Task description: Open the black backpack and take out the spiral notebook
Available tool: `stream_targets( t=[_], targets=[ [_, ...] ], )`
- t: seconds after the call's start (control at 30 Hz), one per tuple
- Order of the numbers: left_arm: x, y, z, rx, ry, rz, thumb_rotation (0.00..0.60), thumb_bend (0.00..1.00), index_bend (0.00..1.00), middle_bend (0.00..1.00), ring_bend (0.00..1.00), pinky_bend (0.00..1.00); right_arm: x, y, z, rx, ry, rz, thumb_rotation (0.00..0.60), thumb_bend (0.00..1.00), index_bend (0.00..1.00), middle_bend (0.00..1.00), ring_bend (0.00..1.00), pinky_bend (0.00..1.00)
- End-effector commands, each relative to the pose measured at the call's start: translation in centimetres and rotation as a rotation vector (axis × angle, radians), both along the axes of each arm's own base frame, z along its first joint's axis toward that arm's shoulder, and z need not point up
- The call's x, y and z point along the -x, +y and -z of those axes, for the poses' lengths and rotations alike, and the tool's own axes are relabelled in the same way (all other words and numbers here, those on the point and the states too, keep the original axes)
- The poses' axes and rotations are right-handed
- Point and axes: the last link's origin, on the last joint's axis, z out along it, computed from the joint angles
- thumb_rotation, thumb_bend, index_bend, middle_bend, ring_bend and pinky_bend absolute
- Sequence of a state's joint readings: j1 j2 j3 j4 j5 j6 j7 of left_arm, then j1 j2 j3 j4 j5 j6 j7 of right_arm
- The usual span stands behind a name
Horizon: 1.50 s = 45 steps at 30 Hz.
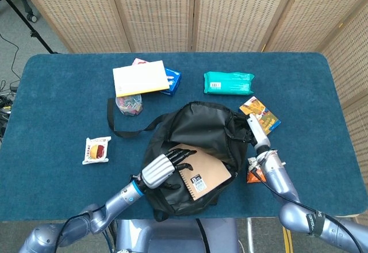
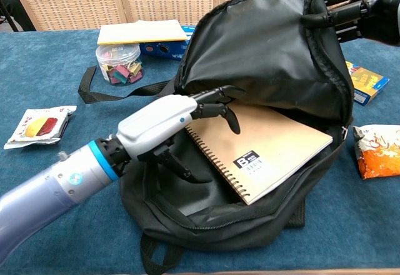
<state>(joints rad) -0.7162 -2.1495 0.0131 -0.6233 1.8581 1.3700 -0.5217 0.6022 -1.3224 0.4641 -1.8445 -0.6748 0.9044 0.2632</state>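
The black backpack [image 1: 198, 129] lies in the middle of the blue table, its mouth gaping toward me. The brown spiral notebook [image 1: 206, 175] sits tilted in the opening, half out, spiral edge to the left. My left hand [image 1: 165, 167] reaches in from the front left. Its fingertips [image 2: 228, 115] are over the notebook [image 2: 275, 147] at its upper left corner, and the thumb hangs apart beside the spiral edge. My right hand [image 2: 359, 6] grips the rim of the backpack's raised upper flap [image 2: 269, 50] at the right; it is also the right hand [image 1: 259, 133] in the head view.
A pale pad on a blue box [image 1: 141, 77], a jar of coloured bits [image 1: 129, 104] and a teal packet [image 1: 228, 82] lie behind the bag. A snack pack [image 1: 96, 150] is to the left. A colourful booklet [image 1: 261, 114] and an orange bag [image 2: 378, 150] are to the right. A strap [image 1: 123, 131] trails left.
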Motion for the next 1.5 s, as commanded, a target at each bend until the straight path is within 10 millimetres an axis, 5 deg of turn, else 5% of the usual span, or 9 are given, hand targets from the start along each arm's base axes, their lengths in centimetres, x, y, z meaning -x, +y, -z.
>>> stream_targets(
  t=[0.03, 0.2, 0.4, 0.6, 0.8, 1.0, 1.5],
  targets=[
    [-0.7, 0.1, 1.1, 0.022, 0.007, -0.005, 0.600, 0.00, 0.36, 0.11, 0.13, 0.18, -0.1, -0.3, -0.3, -0.003, -0.035, 0.034, 0.600, 0.62, 0.66, 0.64, 0.53, 0.51],
    [-1.7, 0.2, 2.4, 0.020, 0.027, 0.005, 0.600, 0.00, 0.35, 0.11, 0.13, 0.18, 0.1, -0.5, -0.7, -0.006, -0.031, 0.059, 0.600, 0.62, 0.66, 0.64, 0.53, 0.51],
    [-2.9, 0.5, 3.4, 0.034, 0.069, 0.014, 0.600, 0.44, 0.35, 0.11, 0.13, 0.18, 0.1, -0.3, -1.0, -0.002, -0.034, 0.068, 0.600, 0.62, 0.66, 0.64, 0.53, 0.51],
    [-4.0, 0.3, 3.3, -0.011, 0.050, -0.004, 0.600, 0.61, 0.46, 0.21, 0.18, 0.28, 0.3, -0.1, -1.3, -0.001, -0.028, 0.068, 0.600, 0.62, 0.66, 0.64, 0.53, 0.51],
    [-4.3, 0.5, 2.6, -0.047, -0.001, -0.045, 0.600, 0.61, 0.66, 0.38, 0.29, 0.37, 0.4, -0.1, -1.6, 0.003, -0.023, 0.064, 0.600, 0.65, 0.66, 0.64, 0.53, 0.51],
    [-4.1, 1.0, 1.4, -0.098, -0.056, -0.059, 0.600, 0.60, 0.73, 0.63, 0.44, 0.48, 1.1, -0.3, -1.5, 0.012, -0.003, 0.070, 0.600, 0.65, 0.66, 0.64, 0.53, 0.51],
    [-2.2, 2.7, -2.3, -0.128, -0.218, -0.110, 0.600, 0.58, 0.74, 0.65, 0.49, 0.56, 2.5, -0.8, -2.4, 0.038, 0.003, 0.107, 0.600, 0.65, 0.66, 0.64, 0.53, 0.51]
  ],
)
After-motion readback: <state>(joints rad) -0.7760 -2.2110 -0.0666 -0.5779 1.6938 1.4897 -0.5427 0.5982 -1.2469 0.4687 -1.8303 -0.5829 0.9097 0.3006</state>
